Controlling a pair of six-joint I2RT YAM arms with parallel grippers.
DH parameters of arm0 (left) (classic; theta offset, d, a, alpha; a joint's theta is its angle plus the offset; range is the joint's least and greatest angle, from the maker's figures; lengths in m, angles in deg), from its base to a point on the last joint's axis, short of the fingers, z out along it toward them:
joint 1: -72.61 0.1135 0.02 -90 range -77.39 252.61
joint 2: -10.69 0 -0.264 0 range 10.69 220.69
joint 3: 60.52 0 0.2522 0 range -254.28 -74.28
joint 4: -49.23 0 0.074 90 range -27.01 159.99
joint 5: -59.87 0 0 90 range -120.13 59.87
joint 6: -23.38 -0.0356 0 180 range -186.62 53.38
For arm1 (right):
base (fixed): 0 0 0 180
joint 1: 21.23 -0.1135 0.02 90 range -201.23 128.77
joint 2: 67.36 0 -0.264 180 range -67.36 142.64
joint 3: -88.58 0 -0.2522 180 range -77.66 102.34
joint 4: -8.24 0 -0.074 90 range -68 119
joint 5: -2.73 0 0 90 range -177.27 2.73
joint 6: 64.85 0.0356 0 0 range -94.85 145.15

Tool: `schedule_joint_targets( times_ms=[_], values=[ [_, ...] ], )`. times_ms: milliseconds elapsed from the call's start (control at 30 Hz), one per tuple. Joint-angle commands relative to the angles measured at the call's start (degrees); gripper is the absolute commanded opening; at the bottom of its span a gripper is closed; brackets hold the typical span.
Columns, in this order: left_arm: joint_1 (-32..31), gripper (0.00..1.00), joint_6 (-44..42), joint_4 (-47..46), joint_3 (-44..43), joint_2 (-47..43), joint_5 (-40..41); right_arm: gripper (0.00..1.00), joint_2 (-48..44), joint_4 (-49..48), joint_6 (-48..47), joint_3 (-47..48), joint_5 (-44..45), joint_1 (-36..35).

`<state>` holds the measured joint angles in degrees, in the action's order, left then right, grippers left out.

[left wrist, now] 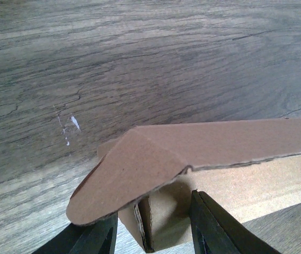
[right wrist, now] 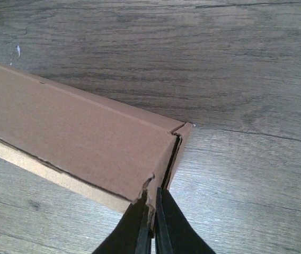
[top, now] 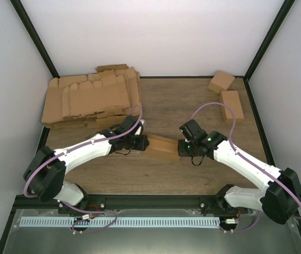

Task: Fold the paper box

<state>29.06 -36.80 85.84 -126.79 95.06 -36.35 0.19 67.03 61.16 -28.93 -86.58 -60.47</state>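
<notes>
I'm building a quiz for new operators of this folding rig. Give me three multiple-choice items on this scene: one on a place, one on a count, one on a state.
1. Where does the pile of flat cardboard lie?
A) at the far left of the table
B) at the far right
C) between the arm bases

2. How many small folded boxes sit at the far right?
A) one
B) two
C) four

3. What is the right gripper doing?
A) hanging open in the air
B) pinching an end of the paper box
C) lifting a sheet from the pile

Answers:
1 A: the top view shows the pile in the far left corner.
2 B: two lie there, one behind the other.
3 B: in the right wrist view its fingers are closed on the box's end edge.
</notes>
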Motion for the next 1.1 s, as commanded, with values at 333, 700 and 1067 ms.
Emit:
schedule_joint_targets(
  times_ms=[333,700,1067],
  values=[
    [-0.7,0.4,-0.39,4.03,0.18,2.54,1.51,0.02,-0.02,4.75,1.0,0.02,0.98,-0.57],
    [-0.68,0.4,-0.32,3.53,0.04,2.5,0.74,0.03,0.45,2.08,1.8,-2.3,-0.38,-1.18],
    [-0.76,0.41,-0.04,3.55,-0.22,1.1,0.43,0.05,1.22,0.69,4.57,-3.56,0.61,-3.3]
  ],
)
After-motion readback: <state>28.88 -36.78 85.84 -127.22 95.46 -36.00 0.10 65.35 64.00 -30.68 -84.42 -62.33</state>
